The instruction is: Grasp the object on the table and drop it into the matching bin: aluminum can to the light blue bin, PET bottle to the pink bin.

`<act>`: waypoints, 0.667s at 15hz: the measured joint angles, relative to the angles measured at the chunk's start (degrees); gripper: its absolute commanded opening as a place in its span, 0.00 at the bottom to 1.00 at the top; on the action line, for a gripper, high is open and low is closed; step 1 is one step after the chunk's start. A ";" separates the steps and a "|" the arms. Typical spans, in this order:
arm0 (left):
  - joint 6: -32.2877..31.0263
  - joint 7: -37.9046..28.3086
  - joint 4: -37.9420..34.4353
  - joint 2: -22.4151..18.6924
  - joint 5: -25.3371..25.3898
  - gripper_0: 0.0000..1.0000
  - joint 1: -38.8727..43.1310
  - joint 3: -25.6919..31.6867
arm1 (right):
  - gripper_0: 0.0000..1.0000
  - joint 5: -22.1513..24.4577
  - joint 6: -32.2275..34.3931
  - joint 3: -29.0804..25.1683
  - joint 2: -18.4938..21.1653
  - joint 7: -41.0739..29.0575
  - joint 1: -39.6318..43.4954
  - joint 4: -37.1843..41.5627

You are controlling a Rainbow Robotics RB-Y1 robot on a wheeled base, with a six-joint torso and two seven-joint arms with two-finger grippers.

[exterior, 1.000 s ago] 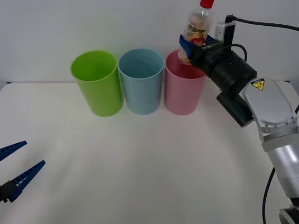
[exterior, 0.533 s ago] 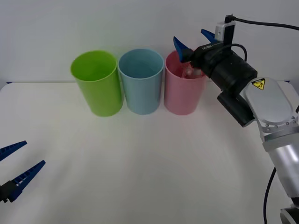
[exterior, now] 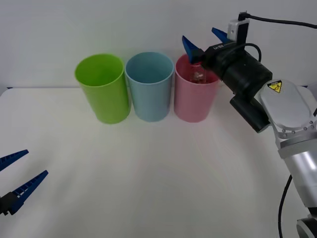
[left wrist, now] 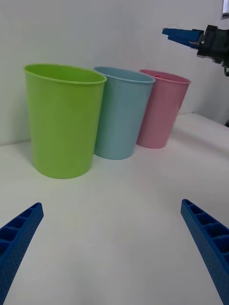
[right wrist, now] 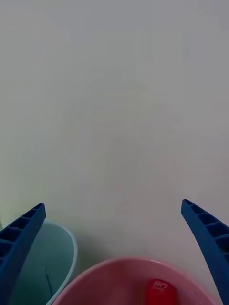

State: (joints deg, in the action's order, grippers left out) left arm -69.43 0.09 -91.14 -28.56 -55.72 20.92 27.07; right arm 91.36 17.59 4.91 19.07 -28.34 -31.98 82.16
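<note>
The PET bottle [exterior: 199,76] lies inside the pink bin [exterior: 193,101], with part of it showing past the rim. In the right wrist view its red cap [right wrist: 160,290] sits just inside the pink bin's rim [right wrist: 129,266]. My right gripper [exterior: 204,42] hangs open right above the pink bin, holding nothing; the left wrist view shows it [left wrist: 183,34] over that bin [left wrist: 162,114]. The light blue bin [exterior: 149,94] stands just left of the pink one. My left gripper [exterior: 22,172] waits open well above the white table [exterior: 148,173] at the near left.
A lime green bin [exterior: 104,94] stands left of the light blue bin, the three in a row at the back of the table against a white wall. The right arm's black wrist and grey housing [exterior: 282,109] reach in from the right.
One second ago the right gripper held the bottle above the pink bin. It opened and the bottle fell in and settled lower. The gripper has since risen slightly. The left arm stayed still.
</note>
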 measured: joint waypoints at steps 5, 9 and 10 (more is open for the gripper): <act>0.00 0.00 0.00 0.00 0.00 1.00 0.00 0.00 | 0.97 -8.43 5.76 0.01 2.39 -0.66 0.76 7.71; 0.00 0.00 0.00 0.00 0.00 1.00 0.00 0.00 | 0.98 -16.48 10.73 -0.04 7.65 -0.64 11.16 21.42; 0.00 0.00 0.00 0.00 0.00 1.00 0.00 0.00 | 0.99 -18.55 12.00 -0.33 9.42 -0.53 15.20 25.88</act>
State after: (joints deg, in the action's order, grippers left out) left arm -69.43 0.09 -91.14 -28.56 -55.72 20.92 27.07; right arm 72.80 29.60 4.58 28.49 -28.86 -16.77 108.04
